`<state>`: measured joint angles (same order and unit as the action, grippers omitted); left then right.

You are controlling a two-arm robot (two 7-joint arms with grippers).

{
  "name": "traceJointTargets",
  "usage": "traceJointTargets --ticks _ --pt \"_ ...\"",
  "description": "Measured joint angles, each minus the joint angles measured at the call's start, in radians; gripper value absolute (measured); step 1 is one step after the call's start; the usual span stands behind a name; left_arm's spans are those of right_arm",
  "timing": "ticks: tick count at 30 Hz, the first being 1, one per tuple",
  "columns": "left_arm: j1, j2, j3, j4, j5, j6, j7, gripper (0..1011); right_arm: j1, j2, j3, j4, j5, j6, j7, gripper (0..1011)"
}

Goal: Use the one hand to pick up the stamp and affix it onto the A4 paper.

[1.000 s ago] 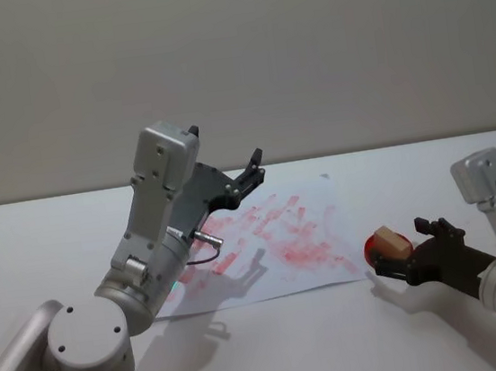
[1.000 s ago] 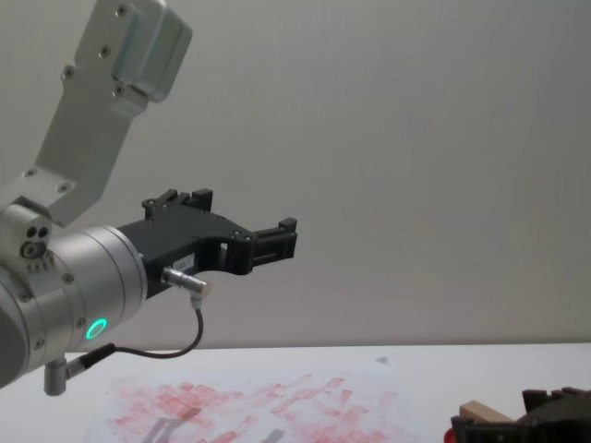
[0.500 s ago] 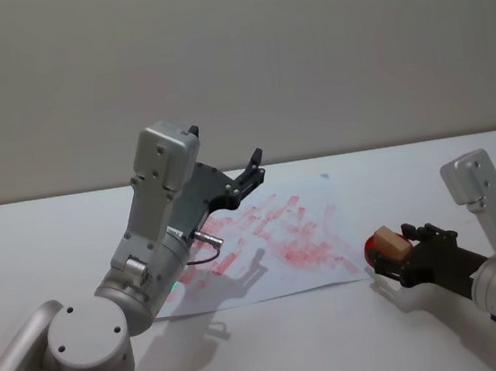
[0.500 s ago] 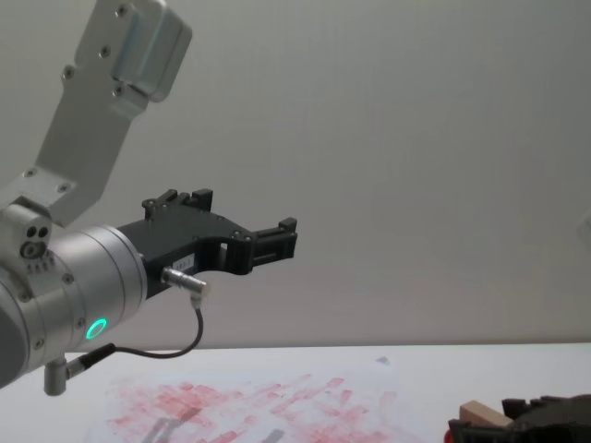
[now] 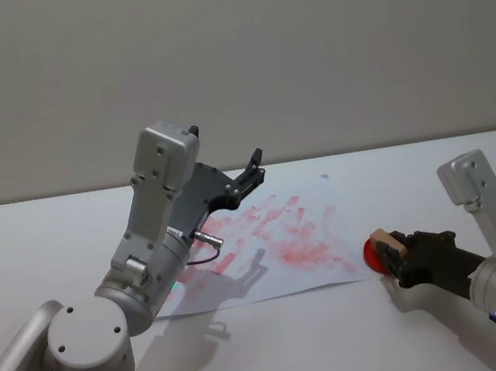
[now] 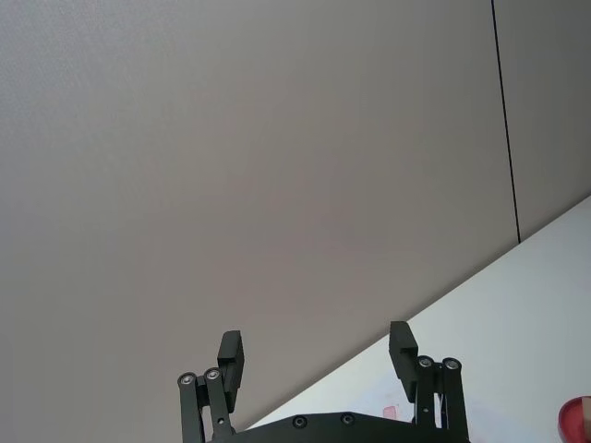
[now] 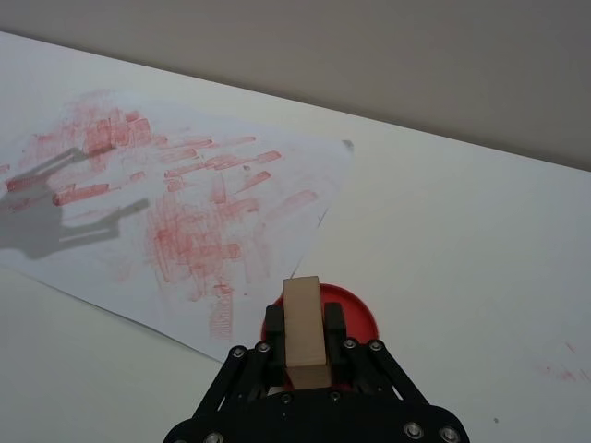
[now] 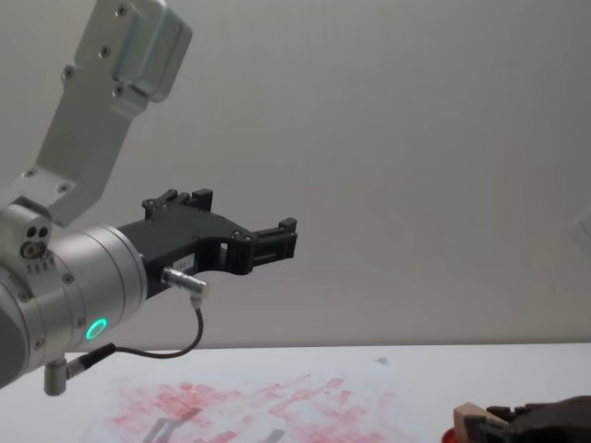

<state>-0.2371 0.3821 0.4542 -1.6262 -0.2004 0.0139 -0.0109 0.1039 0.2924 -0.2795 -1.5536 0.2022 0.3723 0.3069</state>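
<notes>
1. Left claw (image 6: pixel 314 358): raised above the left part of the sheet, fingers spread wide with nothing between them. Idle, clear of the work.
2. A4 paper (image 5: pixel 311 218): white sheet lying flat on the worktop (image 5: pixel 46 237), thickly covered with smudged red prints. The barest patches are along its far right edge and near the right corner. Nothing pins the sheet down.
3. Ink pad (image 5: pixel 371 251): flat, round and red, just beside the sheet's near right corner.
4. Stamp (image 5: pixel 387 242): pale wooden block, upright over the ink pad and held between the right claw's fingers. Whether its base touches the pad cannot be told.
5. Right claw (image 7: pixel 304 334): low over the worktop, closed on the two long sides of the stamp, which stands up above the fingers.
6. Step in hand, as judged: inking the stamp, with the print on the paper yet to come.
7. Handling notes:
   - Keep the block level so the whole face takes ink.
   - Lift straight up off the pad, with no sideways slide.
   - Carry it left to a bare patch.
   - Press squarely down and draw straight up. A drag would smear the print.
   - The loose sheet may cling to the stamp and rise with it.
</notes>
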Motion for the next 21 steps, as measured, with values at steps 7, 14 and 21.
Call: traceJointTargets --ticks 7,14,21 --pt "0.000 0.000 0.000 0.000 0.000 0.000 0.000 1001 0.001 -0.001 -0.001 0.001 -0.001 0.001 0.001 216" --pt "0.000 0.000 0.000 0.000 0.000 0.000 0.000 1001 0.002 -0.001 -0.002 0.002 -0.002 0.001 0.002 216" --pt "0.000 0.000 0.000 0.000 0.000 0.000 0.000 1001 0.014 -0.004 -0.004 -0.004 -0.019 -0.019 0.022 216"
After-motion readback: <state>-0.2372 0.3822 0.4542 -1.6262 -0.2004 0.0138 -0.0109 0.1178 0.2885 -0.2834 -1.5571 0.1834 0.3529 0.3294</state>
